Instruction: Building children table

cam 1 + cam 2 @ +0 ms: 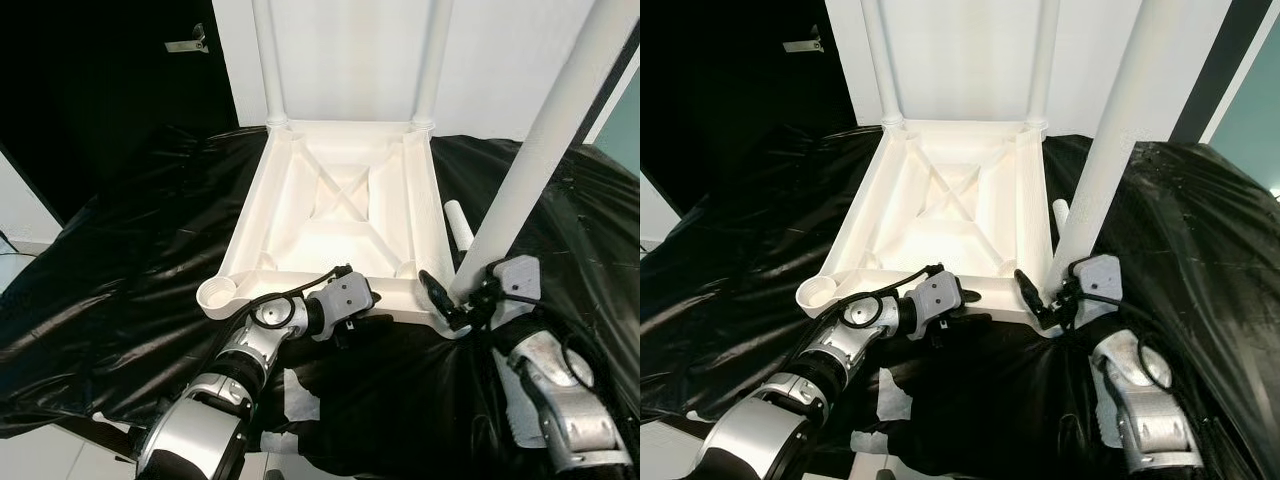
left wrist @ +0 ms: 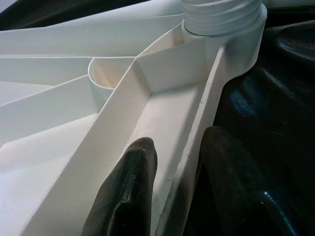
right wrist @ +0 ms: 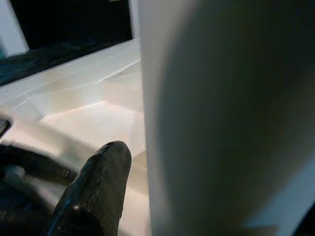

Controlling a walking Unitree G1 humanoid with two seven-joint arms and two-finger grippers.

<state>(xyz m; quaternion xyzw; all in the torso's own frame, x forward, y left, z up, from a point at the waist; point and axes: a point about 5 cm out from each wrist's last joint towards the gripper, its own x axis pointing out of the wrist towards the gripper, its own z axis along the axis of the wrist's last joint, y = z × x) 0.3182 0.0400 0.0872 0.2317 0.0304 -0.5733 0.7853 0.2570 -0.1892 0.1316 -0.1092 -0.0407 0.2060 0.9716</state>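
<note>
The white plastic table top (image 1: 300, 190) lies upside down on a black sheet. Two white legs (image 1: 268, 60) (image 1: 433, 60) stand in its far corners. A third leg (image 1: 540, 150) rises tilted from the near right corner, and my right gripper (image 1: 462, 300) is open around its base; in the right wrist view one finger (image 3: 93, 191) stands clear of that leg (image 3: 221, 123). My left gripper (image 1: 368, 318) is shut on the table's near rim (image 2: 197, 128), one finger (image 2: 128, 196) inside the wall and one outside. The near left socket (image 1: 220, 295) is empty.
Another white leg (image 1: 460, 228) lies on the black sheet (image 1: 130, 270) along the table's right side. White scraps (image 1: 300, 395) lie on the sheet near me. A dark door with a handle (image 1: 190, 40) stands at the back left, and a white wall (image 1: 350, 50) is behind.
</note>
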